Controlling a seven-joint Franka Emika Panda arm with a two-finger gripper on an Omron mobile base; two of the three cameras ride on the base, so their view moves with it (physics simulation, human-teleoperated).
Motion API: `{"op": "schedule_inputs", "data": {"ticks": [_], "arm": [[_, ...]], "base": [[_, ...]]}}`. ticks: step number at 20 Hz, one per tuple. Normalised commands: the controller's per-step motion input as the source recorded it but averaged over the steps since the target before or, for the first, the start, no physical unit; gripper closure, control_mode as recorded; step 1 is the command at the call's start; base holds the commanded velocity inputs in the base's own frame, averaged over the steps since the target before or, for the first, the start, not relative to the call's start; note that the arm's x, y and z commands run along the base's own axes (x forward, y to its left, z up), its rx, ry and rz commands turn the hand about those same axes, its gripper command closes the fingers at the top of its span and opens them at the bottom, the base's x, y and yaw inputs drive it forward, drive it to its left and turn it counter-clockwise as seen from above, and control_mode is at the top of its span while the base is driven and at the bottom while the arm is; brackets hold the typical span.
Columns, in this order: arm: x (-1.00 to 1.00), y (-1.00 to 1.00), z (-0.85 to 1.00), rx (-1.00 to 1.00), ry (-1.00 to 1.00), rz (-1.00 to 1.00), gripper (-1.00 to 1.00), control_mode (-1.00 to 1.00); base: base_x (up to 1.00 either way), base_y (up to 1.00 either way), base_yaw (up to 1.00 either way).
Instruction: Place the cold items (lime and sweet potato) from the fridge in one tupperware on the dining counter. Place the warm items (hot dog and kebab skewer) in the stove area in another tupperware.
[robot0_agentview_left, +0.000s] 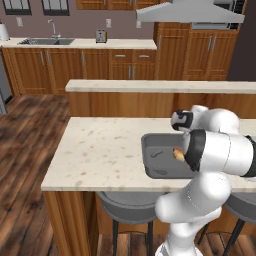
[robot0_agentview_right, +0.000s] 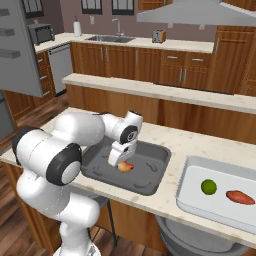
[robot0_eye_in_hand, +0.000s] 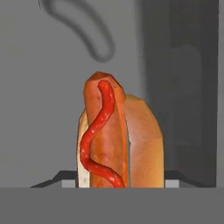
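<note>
My gripper (robot0_agentview_right: 121, 162) points down into a dark grey tupperware (robot0_agentview_right: 150, 187) on the dining counter (robot0_agentview_right: 175, 145) and is shut on the hot dog (robot0_agentview_right: 126, 166). The hot dog (robot0_eye_in_hand: 116, 135), a sausage with a red ketchup line in a bun, stands between my fingertips low over the container floor; I cannot tell if it touches. In the left base view the hot dog (robot0_agentview_left: 177, 154) peeks out beside my forearm over the same tupperware (robot0_agentview_left: 150, 160). A white tupperware (robot0_agentview_right: 186, 192) to the right holds the lime (robot0_agentview_right: 208, 187) and the sweet potato (robot0_agentview_right: 240, 197). The kebab skewer is out of view.
A higher counter ledge (robot0_agentview_right: 150, 89) runs behind the dining counter. Stools (robot0_agentview_left: 127, 207) stand under the counter's front edge. A grey fridge door (robot0_agentview_right: 20, 50) hangs open at the left. The range hood (robot0_agentview_left: 190, 12) is overhead, and the sink counter (robot0_agentview_left: 45, 42) lines the back wall.
</note>
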Motion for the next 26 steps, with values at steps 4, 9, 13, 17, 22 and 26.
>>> {"op": "schedule_inputs", "data": {"ticks": [4,9,13,17,22,26], "arm": [[0.37,0.00,-0.24,0.00,0.00,0.00,1.00,-1.00],[0.37,0.00,-0.28,0.00,0.00,0.00,1.00,-1.00],[0.29,0.00,-0.29,0.00,0.00,0.00,1.00,-1.00],[0.17,0.00,-0.26,-0.01,-0.02,0.00,-1.00,-1.00],[-0.02,0.00,-0.17,0.00,-0.10,-0.06,-1.00,-1.00],[-0.22,0.00,0.00,-0.01,-0.31,-0.05,-1.00,-1.00]], "base": [[0.00,0.00,0.00],[0.00,0.00,0.00],[0.00,0.00,0.00],[0.00,0.00,0.00],[0.00,0.00,0.00],[0.00,0.00,0.00]]}}
